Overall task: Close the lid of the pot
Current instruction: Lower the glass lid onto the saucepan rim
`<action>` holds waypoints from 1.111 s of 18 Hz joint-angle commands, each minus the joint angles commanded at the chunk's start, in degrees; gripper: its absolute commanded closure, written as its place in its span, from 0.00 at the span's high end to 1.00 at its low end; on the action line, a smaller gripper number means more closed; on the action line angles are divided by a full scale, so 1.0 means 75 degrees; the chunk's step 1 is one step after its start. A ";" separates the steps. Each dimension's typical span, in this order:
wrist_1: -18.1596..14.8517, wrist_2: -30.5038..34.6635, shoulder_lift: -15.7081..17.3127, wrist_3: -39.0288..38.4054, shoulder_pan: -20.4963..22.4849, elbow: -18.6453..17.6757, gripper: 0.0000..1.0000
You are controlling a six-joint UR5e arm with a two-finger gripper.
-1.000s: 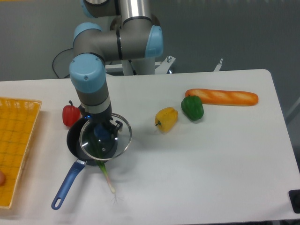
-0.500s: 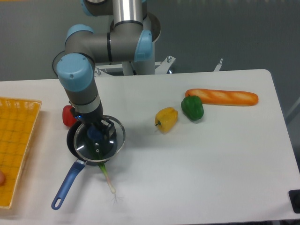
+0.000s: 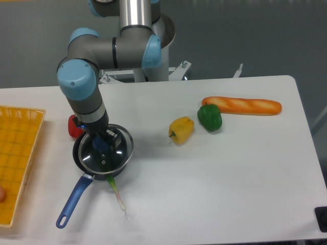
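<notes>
Arm bent at elbow, wrist pointing straight down, claw (image 3: 102, 144) low, fingers clamped on blue knob

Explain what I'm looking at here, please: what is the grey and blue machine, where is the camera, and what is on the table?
One fixed camera looks down at a white table from the front. The grey and blue machine is a jointed robot arm; its end effector reaches down over a dark saucepan with a long blue handle. It appears to grip the blue knob of a glass lid, which sits nearly centred over the saucepan; I cannot tell if it rests fully on the rim. A spring onion pokes out from under the lid. Nearby lie a red pepper, a yellow pepper, a green pepper and a baguette. A yellow basket sits at the left edge.
</notes>
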 joint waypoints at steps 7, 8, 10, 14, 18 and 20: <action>0.0012 0.0000 0.0059 -0.0106 -0.0070 0.0070 0.38; 0.0012 0.0000 0.0070 -0.0129 -0.0082 0.0036 0.38; 0.0035 0.0000 0.0059 -0.0316 -0.0140 0.0023 0.39; 0.0035 0.0000 0.0000 -0.0468 -0.0164 0.0000 0.39; 0.0035 0.0000 -0.0082 -0.0598 -0.0269 0.0000 0.39; 0.0035 0.0000 -0.0094 -0.0633 -0.0270 0.0000 0.39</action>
